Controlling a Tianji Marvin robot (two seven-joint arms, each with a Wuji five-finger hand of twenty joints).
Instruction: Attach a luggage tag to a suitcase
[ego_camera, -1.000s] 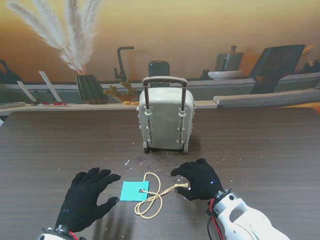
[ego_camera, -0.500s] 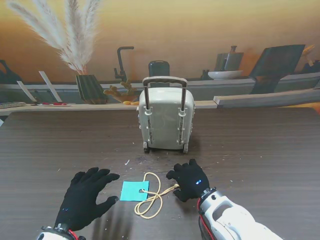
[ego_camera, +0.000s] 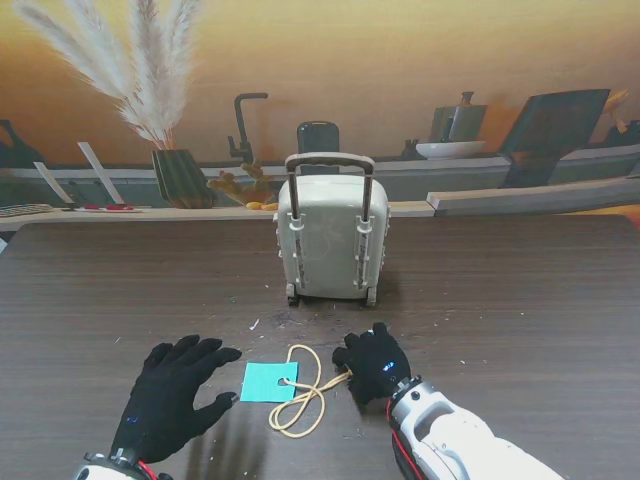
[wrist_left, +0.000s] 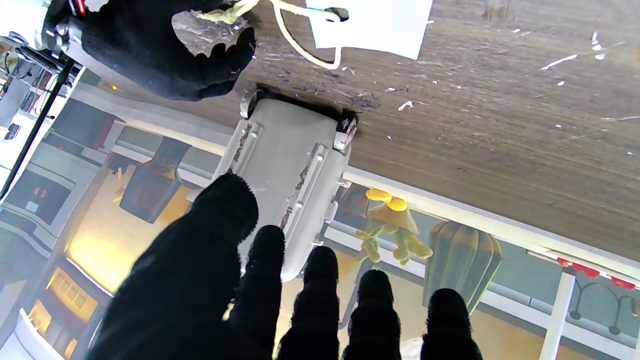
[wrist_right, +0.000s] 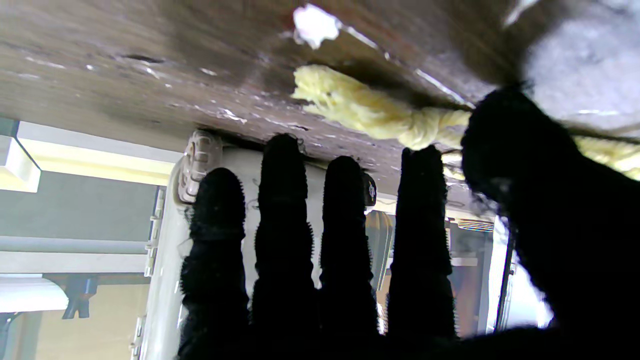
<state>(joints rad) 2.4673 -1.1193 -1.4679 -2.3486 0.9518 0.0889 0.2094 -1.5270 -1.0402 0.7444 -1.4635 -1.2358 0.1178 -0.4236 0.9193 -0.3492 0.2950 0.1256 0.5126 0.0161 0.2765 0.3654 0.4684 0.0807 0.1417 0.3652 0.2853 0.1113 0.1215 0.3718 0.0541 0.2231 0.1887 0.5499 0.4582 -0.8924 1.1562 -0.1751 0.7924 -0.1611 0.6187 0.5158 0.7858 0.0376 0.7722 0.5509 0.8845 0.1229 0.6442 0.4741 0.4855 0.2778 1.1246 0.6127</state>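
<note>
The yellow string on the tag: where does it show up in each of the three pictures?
Stand view: the yellow string loops on the table between the two gloved hands, nearer to me than the suitcase.
Left wrist view: a short curve of it beside the tag.
Right wrist view: its knotted end by the right robot hand.
Shared landmark: the suitcase, seen in all three.

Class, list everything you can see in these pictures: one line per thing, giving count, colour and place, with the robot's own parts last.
Suitcase: one, pale grey, upright at the table's middle, handle raised.
Luggage tag: one, turquoise, flat on the table nearer to me than the suitcase.
Cord: one, pale yellow, looped from the luggage tag toward the right.
Table: one, dark wood grain.
Pampas vase: one, dark, behind the table, far left.
Left robot hand: one, black-gloved, fingers spread, left of the luggage tag.
Right robot hand: one, black-gloved, at the cord's knotted end.
</note>
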